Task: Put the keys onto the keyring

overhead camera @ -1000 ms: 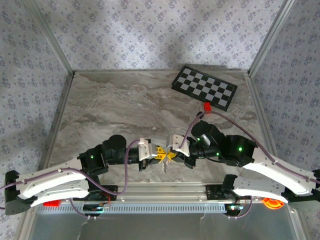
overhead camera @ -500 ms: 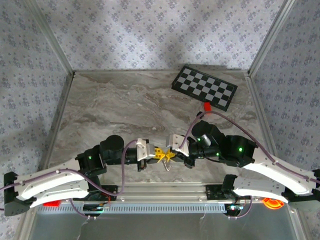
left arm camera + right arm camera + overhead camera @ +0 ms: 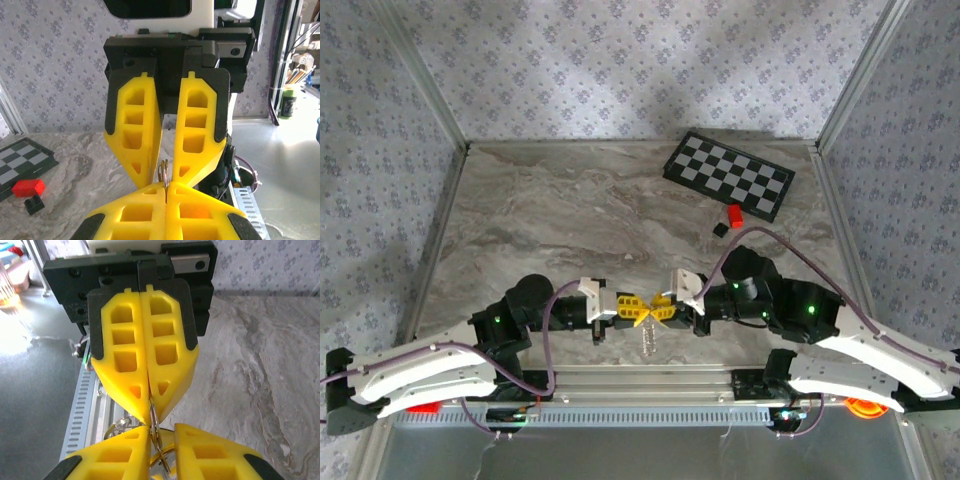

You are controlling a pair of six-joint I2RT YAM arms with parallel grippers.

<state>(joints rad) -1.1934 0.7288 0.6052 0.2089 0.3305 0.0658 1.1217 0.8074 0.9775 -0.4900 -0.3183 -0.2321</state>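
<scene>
Above the table's point(image 3: 570, 220) near edge, the left claw point(image 3: 636, 309) pinches the edge-on keyring point(image 3: 154, 426), a mere sliver. The right claw's point(image 3: 657, 308) jaws stand slightly apart around it. The keys point(image 3: 648, 343) dangle beneath, blurred.

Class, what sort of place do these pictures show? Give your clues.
Probably a robot test cell: a left arm and right arm bolted to a marble-patterned table, wallpapered panels fencing it, and a checkerboard.
</scene>
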